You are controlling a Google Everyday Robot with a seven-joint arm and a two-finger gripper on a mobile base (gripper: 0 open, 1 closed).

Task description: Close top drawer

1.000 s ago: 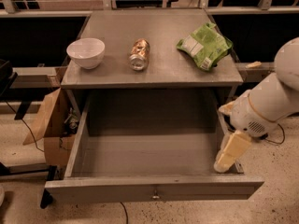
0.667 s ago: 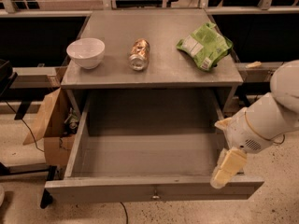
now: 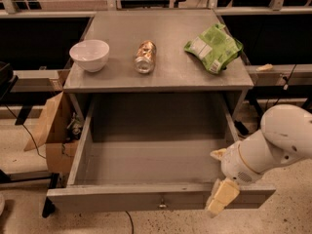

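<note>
The wide, deep grey metal top drawer (image 3: 146,162) stands pulled far out from under the grey metal table (image 3: 170,77), its inside bare and its small round knob (image 3: 162,204) at the middle of the long front panel. The robot's cream gripper (image 3: 221,199) hangs over the right end of that front panel, right of the knob; it is wide open and grips nothing
</note>
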